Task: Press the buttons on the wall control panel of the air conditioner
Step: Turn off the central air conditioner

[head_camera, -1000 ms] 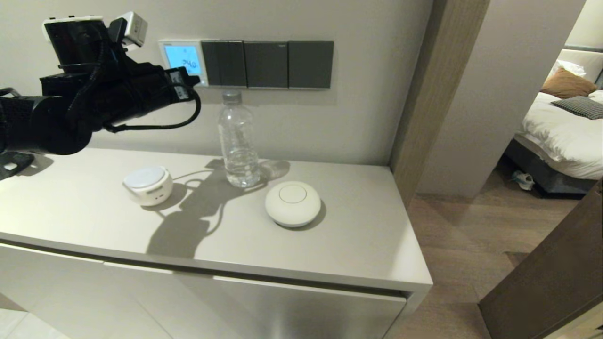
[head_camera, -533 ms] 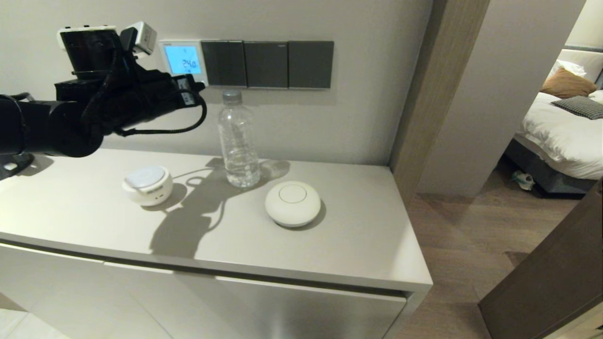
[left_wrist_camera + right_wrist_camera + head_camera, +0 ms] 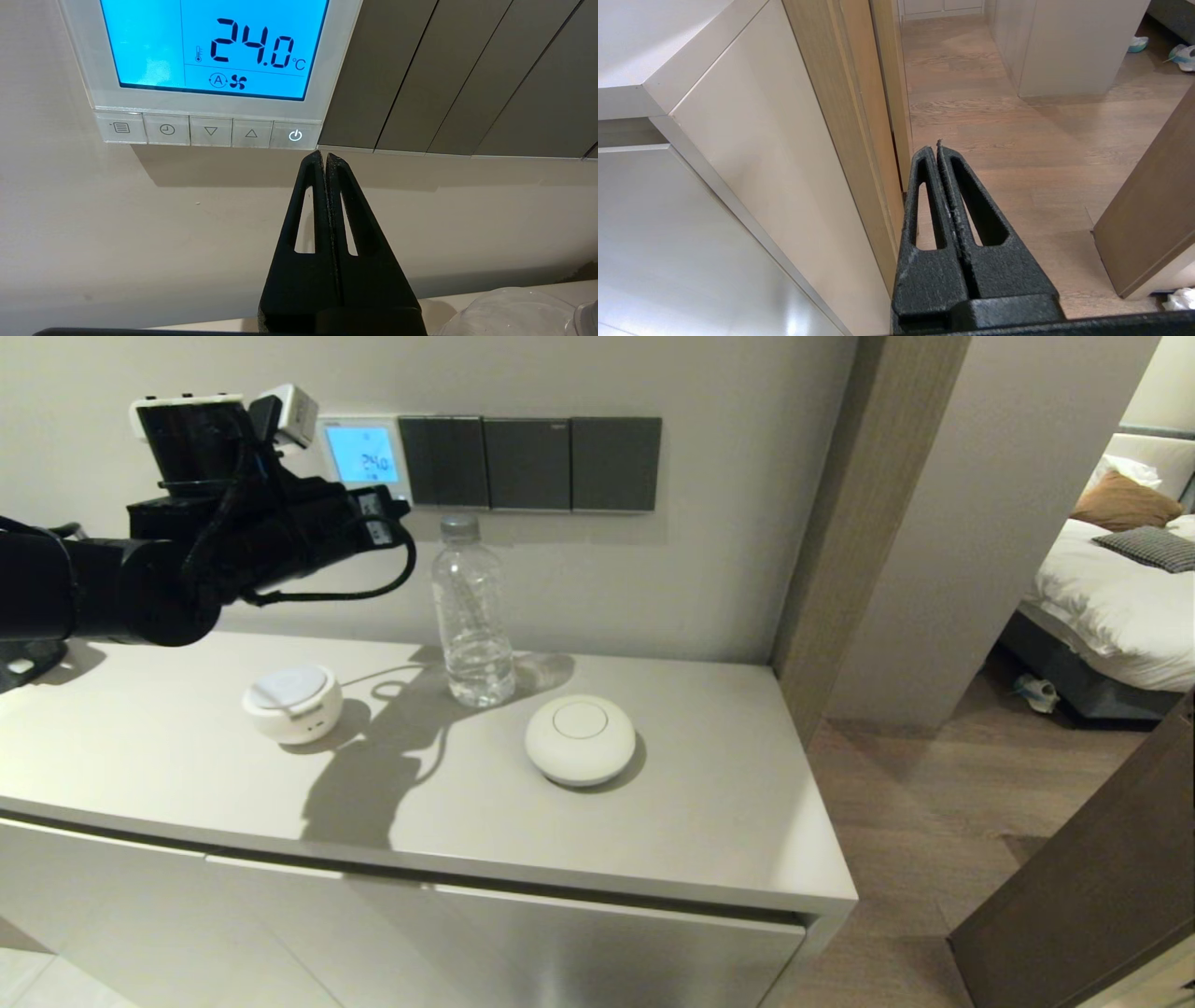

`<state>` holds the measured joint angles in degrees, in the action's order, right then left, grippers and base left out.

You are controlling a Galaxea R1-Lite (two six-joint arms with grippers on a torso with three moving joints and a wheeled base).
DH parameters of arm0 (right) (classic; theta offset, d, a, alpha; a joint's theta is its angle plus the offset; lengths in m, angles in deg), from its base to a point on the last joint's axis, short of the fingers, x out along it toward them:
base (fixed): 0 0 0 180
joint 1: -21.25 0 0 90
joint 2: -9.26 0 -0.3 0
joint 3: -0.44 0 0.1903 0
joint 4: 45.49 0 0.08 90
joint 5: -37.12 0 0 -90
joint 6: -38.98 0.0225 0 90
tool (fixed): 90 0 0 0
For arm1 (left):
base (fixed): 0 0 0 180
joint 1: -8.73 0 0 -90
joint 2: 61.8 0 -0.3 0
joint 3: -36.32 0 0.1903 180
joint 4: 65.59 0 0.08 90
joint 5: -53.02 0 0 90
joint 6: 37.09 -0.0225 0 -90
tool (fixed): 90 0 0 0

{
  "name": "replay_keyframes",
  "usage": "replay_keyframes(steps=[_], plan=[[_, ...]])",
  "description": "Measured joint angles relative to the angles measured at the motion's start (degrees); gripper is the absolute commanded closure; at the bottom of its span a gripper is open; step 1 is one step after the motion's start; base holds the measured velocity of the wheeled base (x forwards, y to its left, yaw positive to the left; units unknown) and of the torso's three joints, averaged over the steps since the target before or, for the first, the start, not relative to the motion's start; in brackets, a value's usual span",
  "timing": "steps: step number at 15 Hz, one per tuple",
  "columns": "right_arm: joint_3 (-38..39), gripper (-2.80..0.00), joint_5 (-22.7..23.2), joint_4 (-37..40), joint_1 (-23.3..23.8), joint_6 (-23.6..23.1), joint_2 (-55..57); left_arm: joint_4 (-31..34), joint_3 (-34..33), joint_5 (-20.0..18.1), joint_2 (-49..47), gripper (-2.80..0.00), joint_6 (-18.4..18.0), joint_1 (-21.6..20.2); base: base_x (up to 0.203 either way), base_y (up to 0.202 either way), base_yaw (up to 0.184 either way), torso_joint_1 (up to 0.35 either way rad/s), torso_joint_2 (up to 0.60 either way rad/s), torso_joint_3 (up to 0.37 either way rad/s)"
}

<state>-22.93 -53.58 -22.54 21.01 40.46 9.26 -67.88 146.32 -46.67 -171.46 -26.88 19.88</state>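
The air conditioner's wall control panel (image 3: 362, 455) is a white-framed square with a blue screen reading 24.0, at the left end of the wall plates. In the left wrist view the panel (image 3: 93, 70) fills the top, with the buttons (image 3: 210, 131) in a row under the screen and a lit power button (image 3: 295, 136) at the end. My left gripper (image 3: 324, 154) is shut and empty, its tips just below the panel's bottom corner by the power button; it also shows in the head view (image 3: 397, 510). My right gripper (image 3: 937, 148) is shut, parked low beside the cabinet.
Dark grey switch plates (image 3: 529, 464) sit right of the panel. On the counter (image 3: 709, 821) stand a clear bottle (image 3: 471, 613) under the switches, a small white round device (image 3: 291, 703) and a white dome (image 3: 580, 740). A doorway opens to the right.
My left arm has moved right and down a little along the wall. The gripper tips went from overlapping the panel's lower right corner to just below it.
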Motion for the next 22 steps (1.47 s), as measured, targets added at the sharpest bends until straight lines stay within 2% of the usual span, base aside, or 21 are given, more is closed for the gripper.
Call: replay_keyframes(steps=[14,22], plan=[[0.0,0.0,0.0,0.0,0.0,0.0,0.0,0.0,3.3,0.2,-3.2,0.0,0.2,-0.9,0.0,0.0,0.0,0.0,0.0,0.0],[0.0,0.0,0.0,0.0,0.0,0.0,0.0,-0.3,1.5,0.3,-0.7,0.0,0.5,-1.4,0.0,0.0,0.0,0.0,0.0,0.0]])
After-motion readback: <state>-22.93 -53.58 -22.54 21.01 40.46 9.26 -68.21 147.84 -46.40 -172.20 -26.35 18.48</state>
